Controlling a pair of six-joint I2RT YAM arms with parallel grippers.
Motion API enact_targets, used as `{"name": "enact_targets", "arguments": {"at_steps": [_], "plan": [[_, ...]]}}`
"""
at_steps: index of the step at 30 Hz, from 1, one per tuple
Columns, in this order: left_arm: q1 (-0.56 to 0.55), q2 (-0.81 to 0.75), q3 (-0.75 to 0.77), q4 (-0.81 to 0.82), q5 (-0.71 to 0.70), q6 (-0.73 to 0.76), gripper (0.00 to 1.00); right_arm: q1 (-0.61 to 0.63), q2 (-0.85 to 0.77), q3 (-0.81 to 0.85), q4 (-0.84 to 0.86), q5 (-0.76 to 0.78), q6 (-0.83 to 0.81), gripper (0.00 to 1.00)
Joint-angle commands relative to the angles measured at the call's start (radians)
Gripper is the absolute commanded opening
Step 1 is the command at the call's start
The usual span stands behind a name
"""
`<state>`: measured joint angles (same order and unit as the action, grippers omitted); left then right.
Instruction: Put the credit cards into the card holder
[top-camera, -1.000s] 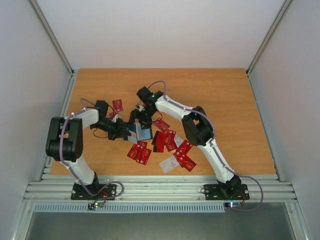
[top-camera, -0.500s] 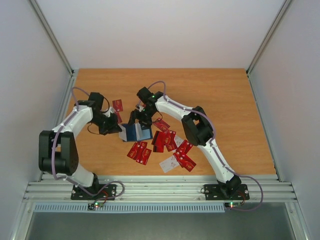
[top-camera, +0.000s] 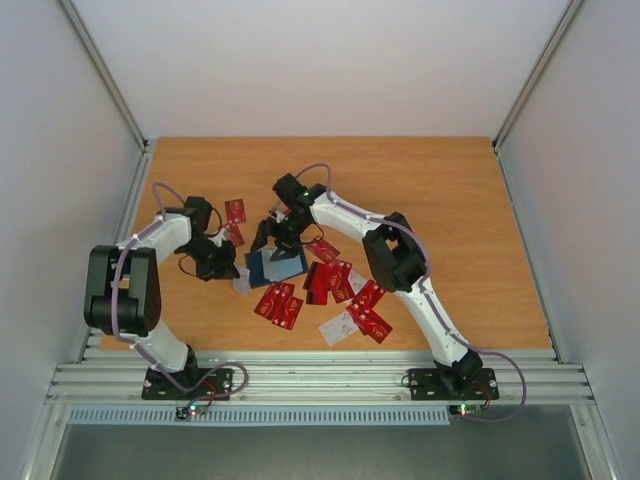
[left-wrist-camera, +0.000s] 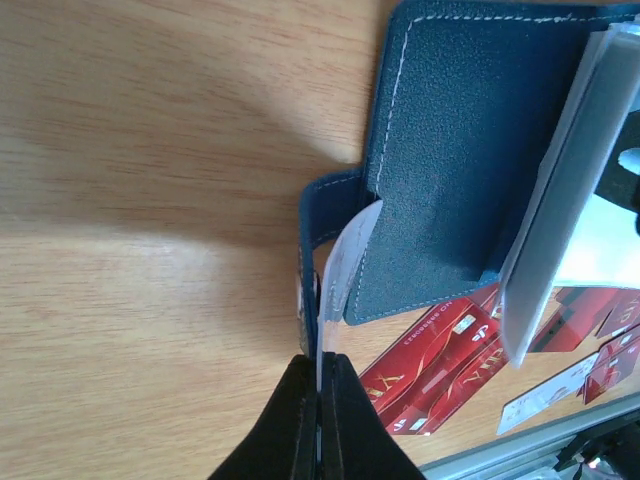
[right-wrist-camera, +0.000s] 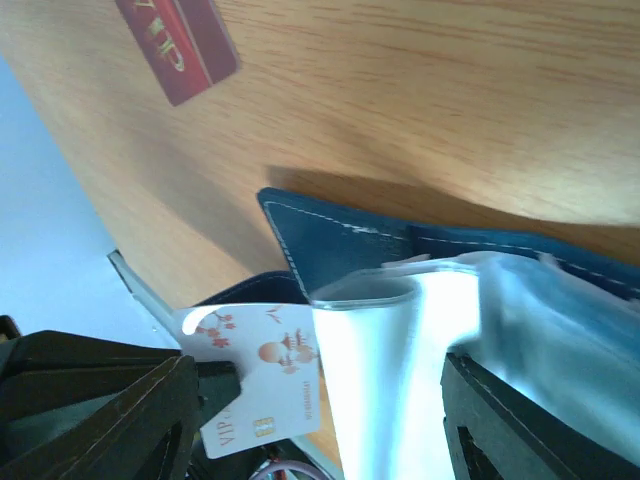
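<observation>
Wallet, the navy card holder (top-camera: 275, 267), now tilted at table centre, right gripper (top-camera: 278, 240) spread wide on it. Left gripper (left-wrist-camera: 318, 400) drew back slightly, clamped on white card (left-wrist-camera: 338, 268) at the holder's edge.

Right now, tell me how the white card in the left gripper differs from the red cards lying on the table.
The white card is pinched edge-on in the shut left gripper, its far end against the blue wallet; the red cards lie flat and loose on the table. One is pale, the others red. They share a small rectangular shape.
</observation>
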<state>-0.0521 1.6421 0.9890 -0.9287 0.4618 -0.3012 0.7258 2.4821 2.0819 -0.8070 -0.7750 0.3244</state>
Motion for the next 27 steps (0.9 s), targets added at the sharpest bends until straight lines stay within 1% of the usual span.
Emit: {"name": "enact_targets", "arguments": {"at_steps": [1, 8, 11, 14, 17, 21, 23, 27], "plan": [[0.001, 0.032, -0.018, 0.027, -0.005, 0.026, 0.00, 0.020, -0.046, -0.002, 0.052, -0.049, 0.062, 0.67], [0.001, 0.029, 0.015, 0.006, 0.008, 0.034, 0.00, 0.030, -0.002, -0.002, 0.069, -0.030, 0.086, 0.67], [0.001, -0.015, 0.037, -0.016, 0.031, 0.033, 0.00, 0.029, 0.019, 0.002, 0.049, -0.004, 0.066, 0.67], [0.001, -0.080, 0.057, -0.015, 0.092, 0.033, 0.00, 0.027, 0.028, 0.002, 0.027, 0.021, 0.050, 0.67], [0.001, -0.132, 0.061, 0.023, 0.156, 0.025, 0.00, 0.019, 0.028, -0.002, 0.013, 0.034, 0.040, 0.66], [-0.004, -0.137, 0.046, 0.083, 0.222, 0.012, 0.00, 0.005, 0.027, 0.000, 0.011, 0.017, 0.028, 0.67], [-0.008, -0.133, 0.021, 0.148, 0.283, 0.006, 0.00, -0.003, 0.027, 0.003, 0.011, 0.009, 0.021, 0.67], [-0.010, -0.091, -0.071, 0.331, 0.382, -0.034, 0.00, -0.021, 0.024, 0.002, 0.009, -0.017, 0.016, 0.67]]}}
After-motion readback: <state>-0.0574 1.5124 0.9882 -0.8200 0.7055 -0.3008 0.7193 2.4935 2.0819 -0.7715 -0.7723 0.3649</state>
